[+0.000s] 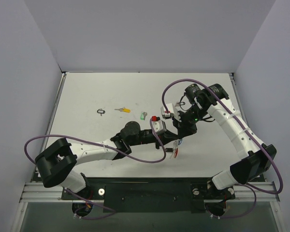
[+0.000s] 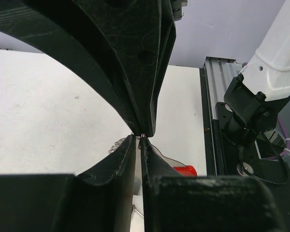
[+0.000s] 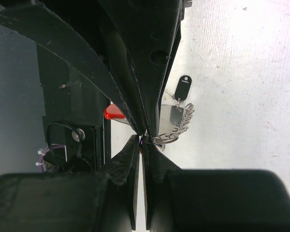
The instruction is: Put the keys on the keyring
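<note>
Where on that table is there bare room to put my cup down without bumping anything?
Widest: the far strip of table, between the back wall and the row of black loop tag, yellow-tagged key and green-tagged key. Smaller: the front patch between left arm and right arm. Crowded: the middle, where left gripper and right gripper meet at the keyring.

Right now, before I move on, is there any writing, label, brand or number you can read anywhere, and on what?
No readable text in any view.
On the black tag beside the keyring: no print visible.
On the red tag: plain, nothing printed that shows.
On the yellow key and the green key: too small to tell.
</note>
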You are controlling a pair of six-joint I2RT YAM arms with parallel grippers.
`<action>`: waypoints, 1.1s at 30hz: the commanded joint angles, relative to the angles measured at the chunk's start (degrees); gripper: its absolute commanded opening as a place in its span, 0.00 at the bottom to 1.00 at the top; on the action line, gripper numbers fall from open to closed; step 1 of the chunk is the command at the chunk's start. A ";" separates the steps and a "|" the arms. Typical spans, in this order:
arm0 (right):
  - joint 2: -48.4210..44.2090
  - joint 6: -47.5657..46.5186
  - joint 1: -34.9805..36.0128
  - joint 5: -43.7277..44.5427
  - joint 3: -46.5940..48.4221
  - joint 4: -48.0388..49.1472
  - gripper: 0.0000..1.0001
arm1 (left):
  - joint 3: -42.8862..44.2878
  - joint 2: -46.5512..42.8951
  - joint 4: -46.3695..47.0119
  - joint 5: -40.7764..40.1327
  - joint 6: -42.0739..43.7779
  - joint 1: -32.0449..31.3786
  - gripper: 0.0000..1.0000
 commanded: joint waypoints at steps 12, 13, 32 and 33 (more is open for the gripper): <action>-0.42 -0.43 0.51 -1.97 -0.09 -5.18 0.00 | 2.20 1.43 5.28 7.47 -4.12 0.38 0.14; -0.51 -0.43 0.51 -2.06 -0.17 -5.09 0.00 | 2.28 1.52 5.28 7.73 -4.21 0.47 0.11; -1.39 6.08 -1.52 -1.27 -2.90 1.76 0.00 | -1.85 0.11 11.17 2.38 -14.92 1.00 0.00; -1.39 6.17 -1.52 -1.09 -2.90 1.94 0.00 | -1.85 0.29 11.26 2.29 -15.45 0.91 0.00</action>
